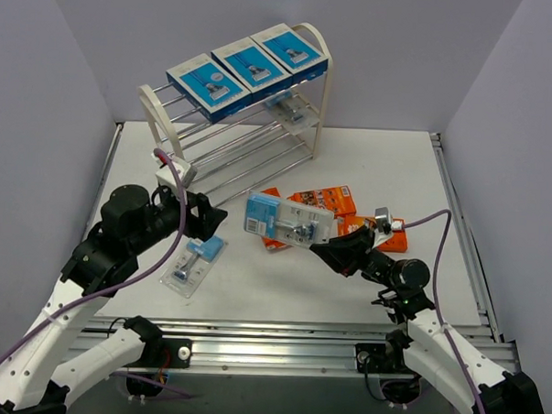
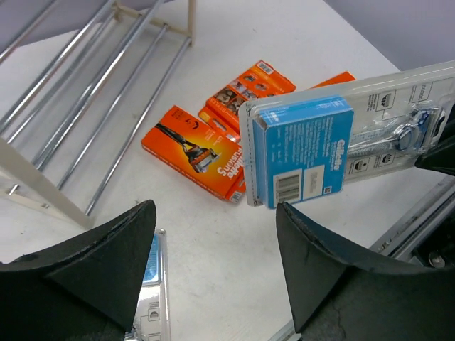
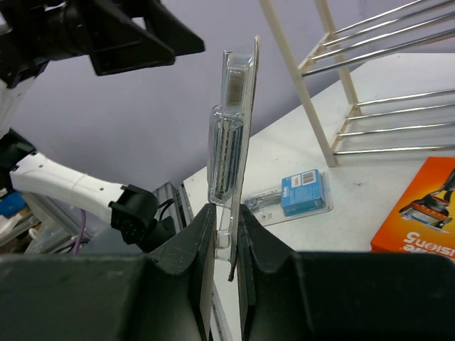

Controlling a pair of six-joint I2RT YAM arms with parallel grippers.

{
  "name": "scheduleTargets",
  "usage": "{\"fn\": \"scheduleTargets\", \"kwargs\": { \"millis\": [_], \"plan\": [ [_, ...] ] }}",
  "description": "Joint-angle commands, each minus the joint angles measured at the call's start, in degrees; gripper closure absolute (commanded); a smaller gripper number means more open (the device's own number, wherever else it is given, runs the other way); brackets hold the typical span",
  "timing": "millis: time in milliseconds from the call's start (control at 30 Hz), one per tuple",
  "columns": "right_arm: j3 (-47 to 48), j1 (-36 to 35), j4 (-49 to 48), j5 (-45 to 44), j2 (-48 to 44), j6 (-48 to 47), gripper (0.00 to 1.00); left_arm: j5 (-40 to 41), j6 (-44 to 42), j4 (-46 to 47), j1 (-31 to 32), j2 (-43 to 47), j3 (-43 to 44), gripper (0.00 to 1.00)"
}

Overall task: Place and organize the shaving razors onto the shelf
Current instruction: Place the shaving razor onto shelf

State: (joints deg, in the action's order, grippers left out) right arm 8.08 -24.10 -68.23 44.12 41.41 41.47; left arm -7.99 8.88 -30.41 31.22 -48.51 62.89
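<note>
The white shelf (image 1: 157, 127) stands at the back with three blue boxes (image 1: 250, 66) on its top tier and a clear blister pack (image 1: 290, 105) one tier below. My right gripper (image 1: 335, 246) (image 3: 226, 226) is shut on the bottom edge of another blister pack (image 1: 288, 222) (image 3: 233, 135) (image 2: 313, 150), held edge-up above the table. My left gripper (image 1: 211, 224) (image 2: 213, 245) is open and empty, facing that pack. A third blister pack (image 1: 193, 263) (image 2: 153, 280) (image 3: 296, 197) lies flat on the table under it. Orange packs (image 1: 318, 203) (image 2: 206, 153) lie behind the held pack.
The shelf's lower chrome rods (image 2: 92, 92) are bare on the left side. The orange pack (image 3: 424, 212) nearest my right gripper lies well to the right of the shelf. The table's metal front rail (image 1: 279, 335) runs below both arms.
</note>
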Motion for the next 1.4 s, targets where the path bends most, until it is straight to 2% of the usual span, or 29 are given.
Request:
{"fn": "scheduleTargets", "kwargs": {
  "millis": [0,233,467,633,867,1367],
  "plan": [
    [3.7,-0.34,0.37,-4.82,-0.19,-2.27,1.0,5.68,-0.88,4.05,-0.46,1.49,-2.94,0.23],
    [5.1,-0.42,3.27,-13.43,2.45,-1.92,1.0,15.0,-2.82,5.71,-0.46,6.57,-8.57,0.2],
    [7.21,-3.14,7.4,-27.4,3.24,-1.57,1.0,23.09,-1.6,5.28,-0.55,11.24,-10.86,0.15],
    [10.46,-8.94,9.25,-40.22,8.32,-4.03,1.0,23.2,-0.89,5.19,-0.55,13.0,-11.56,0.14],
    [16.35,-11.41,7.59,-48.93,17.47,-2.89,1.0,20.47,0.34,4.32,-0.37,11.07,-11.3,0.14],
    [32.17,-15.27,2.4,-56.6,35.14,-1.13,1.0,19.59,0.96,4.14,0.33,13.27,-11.57,0.09]
  ]
}}
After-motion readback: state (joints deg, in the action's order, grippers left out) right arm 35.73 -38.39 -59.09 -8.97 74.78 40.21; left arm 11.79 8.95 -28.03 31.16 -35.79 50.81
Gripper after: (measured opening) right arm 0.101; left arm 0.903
